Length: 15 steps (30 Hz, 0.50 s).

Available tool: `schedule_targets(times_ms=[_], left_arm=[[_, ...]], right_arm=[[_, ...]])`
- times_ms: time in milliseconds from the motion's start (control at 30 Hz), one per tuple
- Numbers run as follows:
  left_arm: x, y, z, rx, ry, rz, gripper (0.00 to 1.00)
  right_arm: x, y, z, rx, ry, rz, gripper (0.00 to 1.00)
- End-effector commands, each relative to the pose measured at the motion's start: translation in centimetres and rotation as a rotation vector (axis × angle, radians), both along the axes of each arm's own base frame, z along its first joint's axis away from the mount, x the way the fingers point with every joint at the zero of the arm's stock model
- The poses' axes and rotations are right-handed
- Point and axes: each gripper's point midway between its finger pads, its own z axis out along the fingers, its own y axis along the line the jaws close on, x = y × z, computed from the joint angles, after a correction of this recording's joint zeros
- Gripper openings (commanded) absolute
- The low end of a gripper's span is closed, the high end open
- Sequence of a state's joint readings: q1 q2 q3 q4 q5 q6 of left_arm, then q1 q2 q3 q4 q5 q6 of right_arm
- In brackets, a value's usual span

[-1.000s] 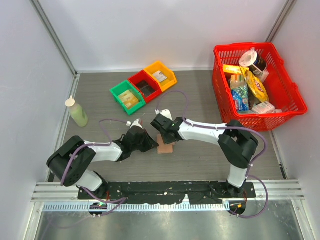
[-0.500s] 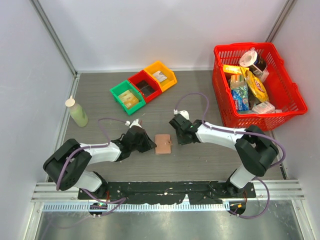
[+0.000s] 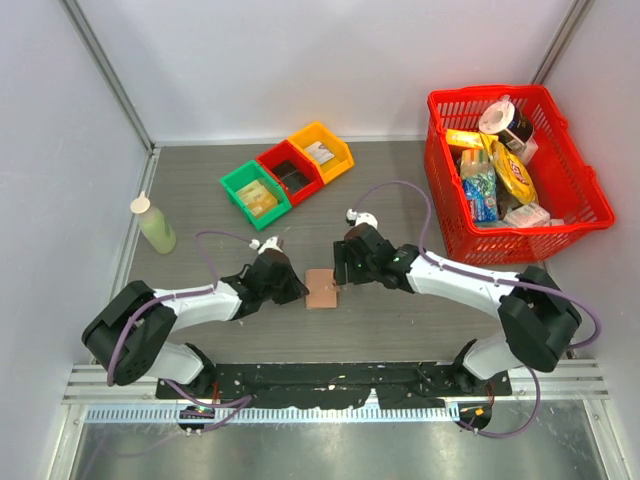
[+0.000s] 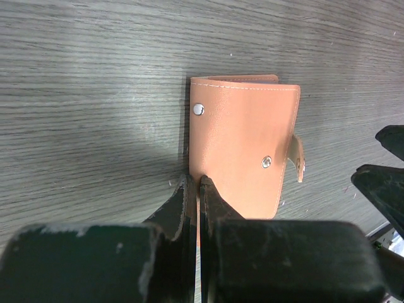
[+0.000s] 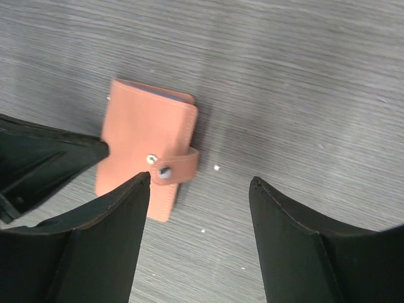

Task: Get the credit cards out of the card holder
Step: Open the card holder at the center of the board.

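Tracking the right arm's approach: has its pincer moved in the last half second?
Yes. The right pincer rose a little and opened, staying beside the card holder.

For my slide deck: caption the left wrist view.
Closed card holder flat on the table, left tool shut at its near edge.

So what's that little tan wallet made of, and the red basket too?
The card holder looks like smooth leather, or maybe fake leather: it has a matte tan skin, stitched edges and shiny metal snap studs. The red basket looks like glossy moulded plastic, with open grid walls.
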<state>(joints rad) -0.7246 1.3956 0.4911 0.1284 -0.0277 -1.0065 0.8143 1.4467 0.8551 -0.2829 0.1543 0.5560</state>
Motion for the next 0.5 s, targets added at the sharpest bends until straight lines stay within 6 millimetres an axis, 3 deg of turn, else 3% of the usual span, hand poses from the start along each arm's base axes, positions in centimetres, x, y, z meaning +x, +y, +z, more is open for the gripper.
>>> schedule_targets(times_ms=[0, 167, 300, 467], left_arm=[[0.4, 0.8, 0.2, 0.064, -0.021, 0.003, 0.00], [0.3, 0.8, 0.2, 0.061, -0.017, 0.006, 0.00], [0.2, 1.0, 0.2, 0.073, -0.013, 0.003, 0.00], [0.1, 1.3, 0.3, 0.086, -0.015, 0.006, 0.00]], right_arm=[[1.4, 3.3, 1.7, 0.042, -0.047, 0.014, 0.69], [1.0, 4.5, -0.4, -0.047, -0.025, 0.031, 0.69], [0.9, 3.0, -1.6, -0.127, -0.014, -0.005, 0.66], [0.3, 2.2, -1.7, -0.108, -0.005, -0.017, 0.53]])
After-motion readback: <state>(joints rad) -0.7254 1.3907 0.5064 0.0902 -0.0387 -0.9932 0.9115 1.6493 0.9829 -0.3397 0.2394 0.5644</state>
